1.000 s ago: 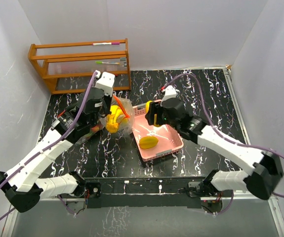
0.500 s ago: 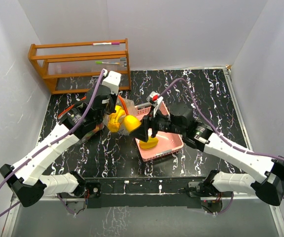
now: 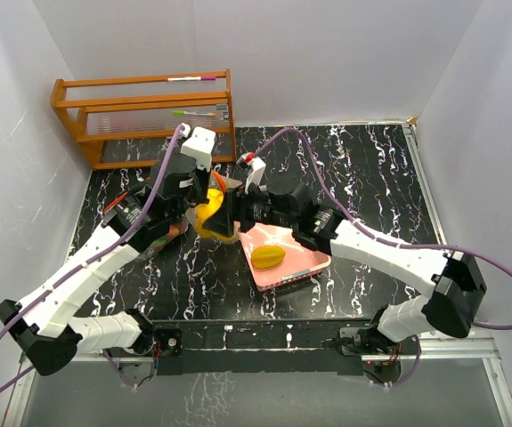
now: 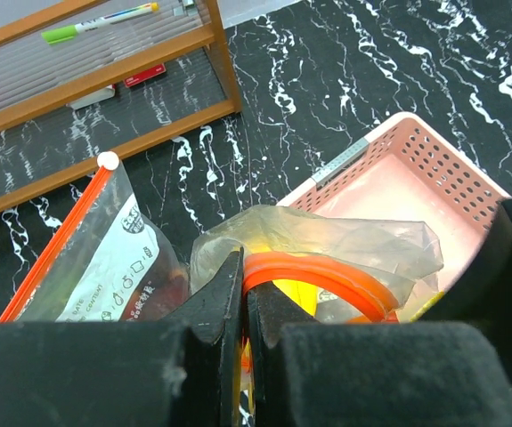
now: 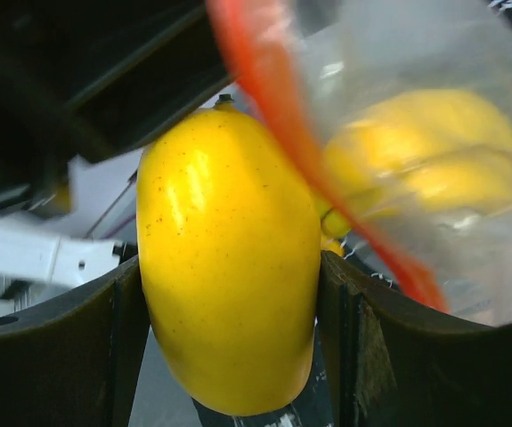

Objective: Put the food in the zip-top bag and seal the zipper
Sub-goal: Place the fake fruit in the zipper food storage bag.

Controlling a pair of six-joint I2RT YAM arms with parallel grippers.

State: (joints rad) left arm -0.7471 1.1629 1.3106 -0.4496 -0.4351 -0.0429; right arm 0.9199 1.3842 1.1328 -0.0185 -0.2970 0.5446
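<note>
The clear zip-top bag [image 3: 213,197] with an orange zipper rim [image 4: 327,271] is held up by my left gripper [image 4: 245,267], which is shut on the rim's near side. Yellow fruit lies inside the bag. My right gripper [image 5: 229,280] is shut on a yellow mango [image 5: 220,222], held right at the bag's open mouth. In the top view the right gripper [image 3: 231,212] sits against the bag, just right of the left gripper [image 3: 204,182]. A yellow fruit [image 3: 268,257] lies in the pink basket [image 3: 302,265].
A wooden rack [image 3: 144,116] with pens stands at the back left. A second flat bag with an orange zipper [image 4: 95,258] lies left of the held bag. White walls close in on three sides.
My right arm has swung left from over the pink basket, carrying the yellow mango to the bag's mouth. The left gripper has kept its hold on the bag and shifted slightly.
</note>
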